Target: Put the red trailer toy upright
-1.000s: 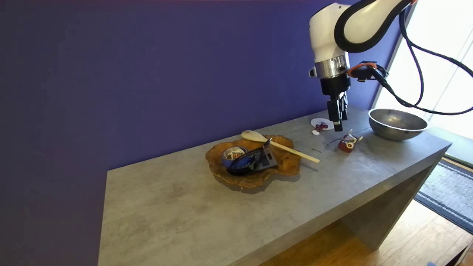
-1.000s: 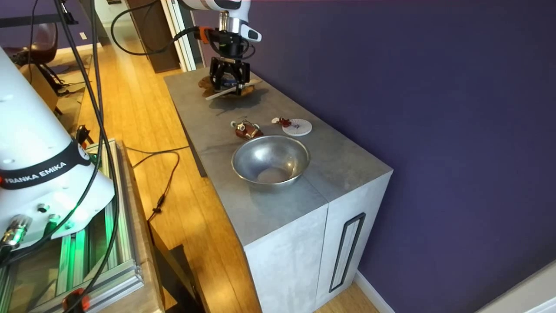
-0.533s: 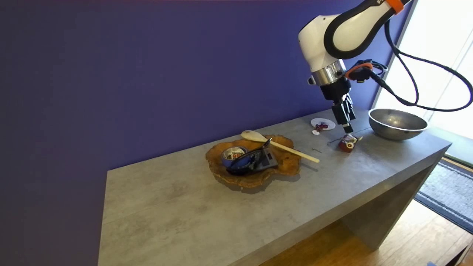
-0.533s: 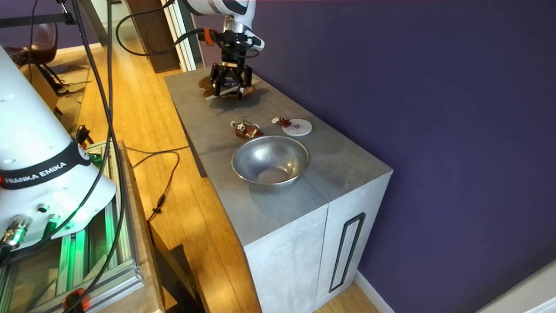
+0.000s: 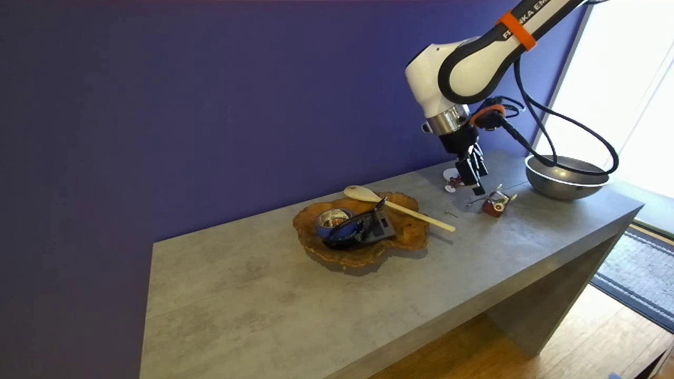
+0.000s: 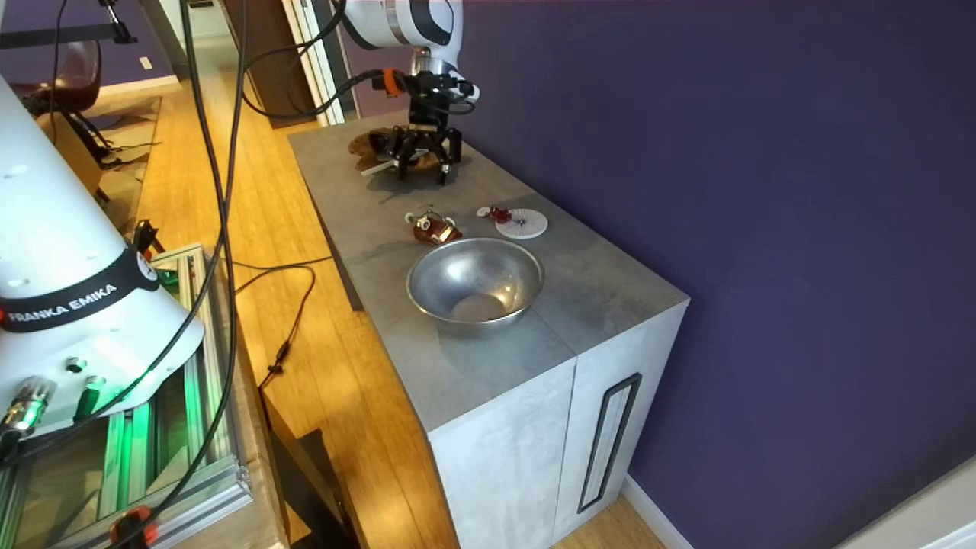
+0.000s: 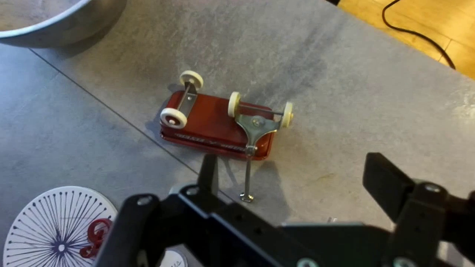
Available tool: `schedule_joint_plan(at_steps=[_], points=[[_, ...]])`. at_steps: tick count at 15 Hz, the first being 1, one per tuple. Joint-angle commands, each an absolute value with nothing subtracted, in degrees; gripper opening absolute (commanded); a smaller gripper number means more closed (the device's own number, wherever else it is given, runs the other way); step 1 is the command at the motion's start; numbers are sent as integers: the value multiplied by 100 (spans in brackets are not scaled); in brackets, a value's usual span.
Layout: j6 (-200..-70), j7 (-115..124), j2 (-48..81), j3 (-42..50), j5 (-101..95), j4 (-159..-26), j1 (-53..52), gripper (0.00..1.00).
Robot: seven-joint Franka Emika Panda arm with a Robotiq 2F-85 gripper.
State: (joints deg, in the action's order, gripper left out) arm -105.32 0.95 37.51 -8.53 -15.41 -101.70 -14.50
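The red trailer toy [image 7: 213, 116] lies upside down on the grey table, its whitish wheels pointing up. Its thin metal handle [image 7: 248, 178] sticks out from the underside toward my gripper. The toy also shows in both exterior views [image 5: 493, 209] [image 6: 436, 229]. My gripper [image 7: 291, 161] is open, with nothing between its fingers. It hangs tilted above the table beside the toy, on the handle side, apart from the toy. In the wrist view the handle's end lies near the left finger. The gripper also shows in both exterior views [image 5: 480, 182] [image 6: 422, 180].
A steel bowl [image 7: 74, 35] stands close to the toy. A round white dish [image 7: 41, 230] with a dark red thing lies near the wall. A wooden tray [image 5: 410, 239] holds tape, a dark item and a wooden spoon [image 5: 416, 215]. A small screw [image 5: 451, 213] lies nearby.
My arm has come lower and tilted. In the exterior views the gripper swung first toward the toy, then sideways toward the wall and the white dish. The toy has not moved.
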Motion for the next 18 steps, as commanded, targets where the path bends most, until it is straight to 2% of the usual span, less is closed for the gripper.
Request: schedule_joint_plan(at_steps=[1, 6, 10, 11, 12, 13, 18], points=[[-10356, -84, 4228, -727, -1729, -9618, -1566, 100], [-10255, -227, 4702, -682, -1861, -9109, -1633, 100], [-10042, -239, 5027, -612, -1907, -8715, -1712, 91], [-9974, -244, 5095, -596, -1908, -8627, -1729, 91], [-9918, -252, 5154, -582, -1906, -8543, -1742, 87], [-9833, -246, 5203, -568, -1905, -8466, -1759, 91], [-9593, -287, 5337, -523, -1951, -8292, -1761, 98]])
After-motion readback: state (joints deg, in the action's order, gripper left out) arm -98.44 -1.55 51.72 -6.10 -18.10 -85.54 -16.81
